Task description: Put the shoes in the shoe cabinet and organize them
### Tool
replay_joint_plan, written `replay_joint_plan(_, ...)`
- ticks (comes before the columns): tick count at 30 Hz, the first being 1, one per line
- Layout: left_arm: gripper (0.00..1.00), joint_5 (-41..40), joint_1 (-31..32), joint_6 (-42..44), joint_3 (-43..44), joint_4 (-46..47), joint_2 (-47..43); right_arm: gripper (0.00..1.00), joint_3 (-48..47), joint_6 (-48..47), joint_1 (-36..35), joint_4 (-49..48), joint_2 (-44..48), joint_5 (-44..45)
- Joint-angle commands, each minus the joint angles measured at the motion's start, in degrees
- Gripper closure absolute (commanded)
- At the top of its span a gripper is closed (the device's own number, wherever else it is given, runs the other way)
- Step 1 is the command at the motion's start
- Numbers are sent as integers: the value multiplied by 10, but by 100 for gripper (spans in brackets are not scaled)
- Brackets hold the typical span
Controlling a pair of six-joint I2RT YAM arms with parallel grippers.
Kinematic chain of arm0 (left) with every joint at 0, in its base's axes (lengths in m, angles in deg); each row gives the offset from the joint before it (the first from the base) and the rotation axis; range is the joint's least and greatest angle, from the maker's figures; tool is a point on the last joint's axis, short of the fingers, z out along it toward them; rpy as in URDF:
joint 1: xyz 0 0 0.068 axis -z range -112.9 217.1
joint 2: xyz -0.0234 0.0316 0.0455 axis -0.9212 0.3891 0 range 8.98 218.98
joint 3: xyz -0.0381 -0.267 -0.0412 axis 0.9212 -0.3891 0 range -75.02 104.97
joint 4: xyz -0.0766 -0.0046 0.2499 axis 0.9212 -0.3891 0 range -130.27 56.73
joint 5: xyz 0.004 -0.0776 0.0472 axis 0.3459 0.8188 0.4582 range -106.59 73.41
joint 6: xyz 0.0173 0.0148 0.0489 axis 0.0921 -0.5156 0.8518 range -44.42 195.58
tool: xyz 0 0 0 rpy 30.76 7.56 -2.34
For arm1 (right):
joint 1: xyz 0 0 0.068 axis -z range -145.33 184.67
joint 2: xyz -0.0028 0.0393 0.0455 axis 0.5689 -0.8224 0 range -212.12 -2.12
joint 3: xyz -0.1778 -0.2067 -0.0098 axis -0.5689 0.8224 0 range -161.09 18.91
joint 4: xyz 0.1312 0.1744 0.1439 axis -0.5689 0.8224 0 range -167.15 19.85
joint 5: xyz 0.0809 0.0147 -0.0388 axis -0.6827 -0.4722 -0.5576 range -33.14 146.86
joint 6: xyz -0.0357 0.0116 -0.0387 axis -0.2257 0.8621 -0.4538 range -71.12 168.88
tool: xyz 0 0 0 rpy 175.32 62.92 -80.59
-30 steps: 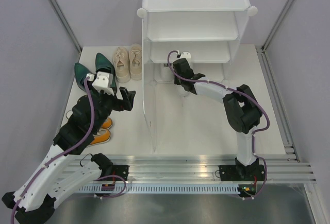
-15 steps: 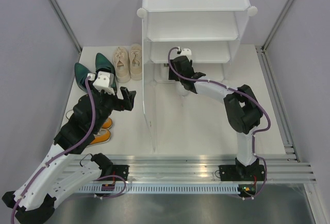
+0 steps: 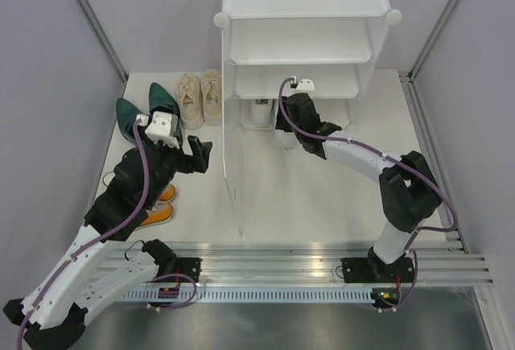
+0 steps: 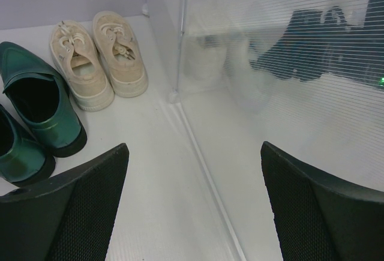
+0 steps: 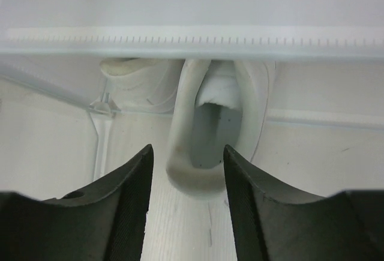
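The white shoe cabinet stands at the back middle. Two white sneakers lie on its bottom tier. My right gripper is open at that tier. In the right wrist view its fingers flank the heel of one white sneaker without gripping it, and the other sneaker lies to the left. My left gripper is open and empty left of the cabinet. The green heels and cream sneakers stand at the back left. The orange sneakers are partly hidden under my left arm.
The cabinet's translucent side panel rises just right of my left gripper. A shelf edge hangs low over the white sneakers. Purple walls close in both sides, and a metal rail runs along the near edge.
My right arm has shifted to the right, its elbow swinging out to the right, with the gripper still at the bottom tier. My left arm has not moved.
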Motion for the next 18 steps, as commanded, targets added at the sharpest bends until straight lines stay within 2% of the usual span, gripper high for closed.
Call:
replay_joint_plan(1,7,-13,2,20,-2,23,-2,47,50,15,-12,-26,54,-9)
replay_joint_plan(7,7,-15,1,20,-1,22,-2,69,166,59,-38,-64,141,-22)
replay_joint_plan(13,7,-11,1,21,-1,22,0,71,227,83,-47,-114,122,-39)
replay_joint_plan(18,6,-12,0,23,-1,22,0,71,203,80,-44,-137,62,-43)
